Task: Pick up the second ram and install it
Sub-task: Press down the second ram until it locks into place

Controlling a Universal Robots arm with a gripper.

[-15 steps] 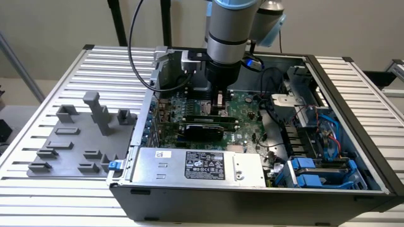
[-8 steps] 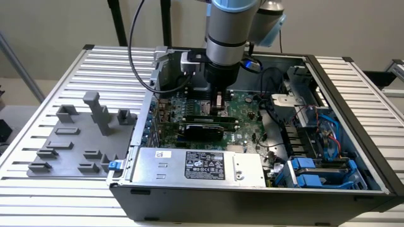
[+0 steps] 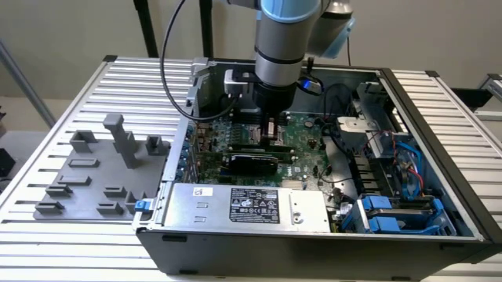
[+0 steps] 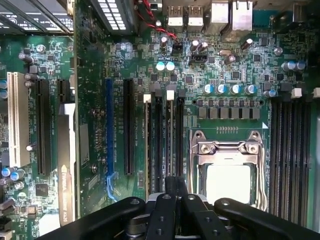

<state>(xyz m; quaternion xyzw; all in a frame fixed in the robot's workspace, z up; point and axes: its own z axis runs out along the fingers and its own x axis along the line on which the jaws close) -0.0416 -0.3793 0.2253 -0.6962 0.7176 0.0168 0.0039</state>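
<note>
In the exterior view, the arm reaches down into the open computer case [image 3: 439, 153] at the frame's centre, its end effector [image 3: 271, 138] low over the green motherboard [image 3: 306, 132]. The wrist view looks along the board: the end effector [image 4: 175, 187] sits at the lower centre, directly over the memory slots [image 4: 165, 135] beside the silver CPU socket [image 4: 227, 170]. Its fingers are together. A thin board edge, possibly the second ram [image 4: 148, 140], stands in the slot bank.

Fingers [image 4: 175, 192] pressed together over motherboard [image 4: 225, 60] memory slots [image 4: 165, 135], beside CPU socket [image 4: 227, 167].
</note>
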